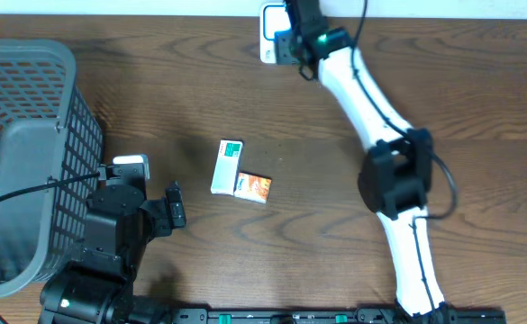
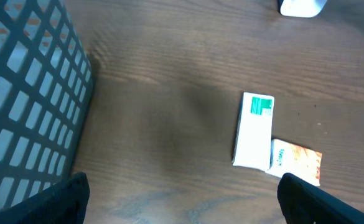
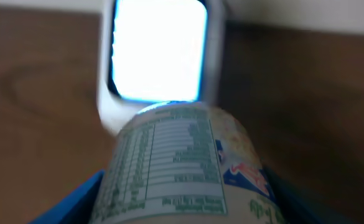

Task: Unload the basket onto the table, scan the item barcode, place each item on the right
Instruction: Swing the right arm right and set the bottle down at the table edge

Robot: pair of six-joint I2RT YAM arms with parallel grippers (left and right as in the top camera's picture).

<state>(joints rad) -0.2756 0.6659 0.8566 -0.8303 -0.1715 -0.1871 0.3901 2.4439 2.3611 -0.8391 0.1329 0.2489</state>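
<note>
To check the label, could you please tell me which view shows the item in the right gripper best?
The right wrist view: the round container fills the foreground, printed label facing the camera, before the white scanner. Overhead, the right gripper hides it; the left wrist view misses it.

A grey mesh basket [image 1: 81, 142] stands left of a white-green box [image 1: 228, 166] that touches an orange packet [image 1: 253, 187].

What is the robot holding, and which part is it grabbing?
The right gripper holds a round labelled container by its sides, squeezed between the blue fingers, in front of the white scanner. The left gripper is open and empty.
</note>
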